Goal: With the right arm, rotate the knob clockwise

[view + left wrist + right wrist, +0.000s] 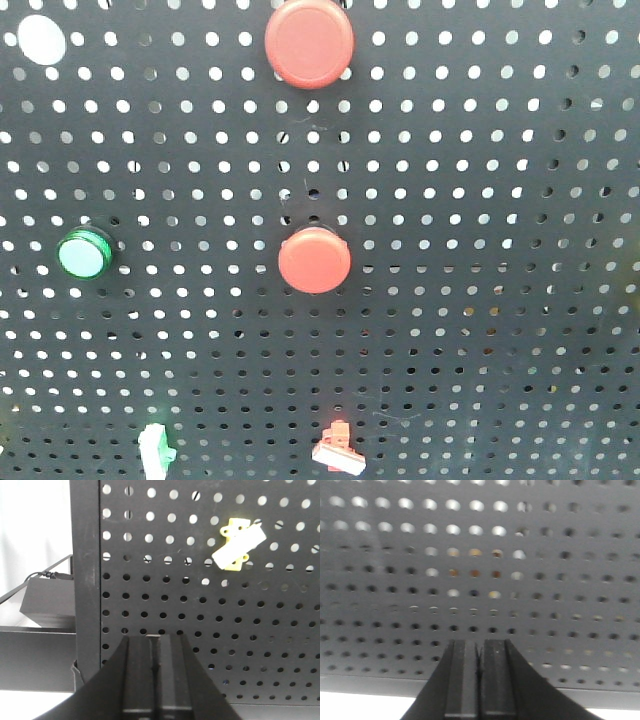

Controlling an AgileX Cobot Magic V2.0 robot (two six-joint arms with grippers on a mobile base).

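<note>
The black pegboard fills the front view. On it are a large red round cap at the top, a smaller red round cap in the middle and a green round button at the left. I cannot tell which of them, if any, is the knob. My right gripper is shut and empty, facing a bare part of the pegboard near its lower edge. My left gripper is shut and empty, near the board's left post. Neither gripper shows in the front view.
A white round disc sits at the board's top left. A white and green switch and a red switch sit at the bottom. The left wrist view shows a yellow and white switch and a black box beside the board.
</note>
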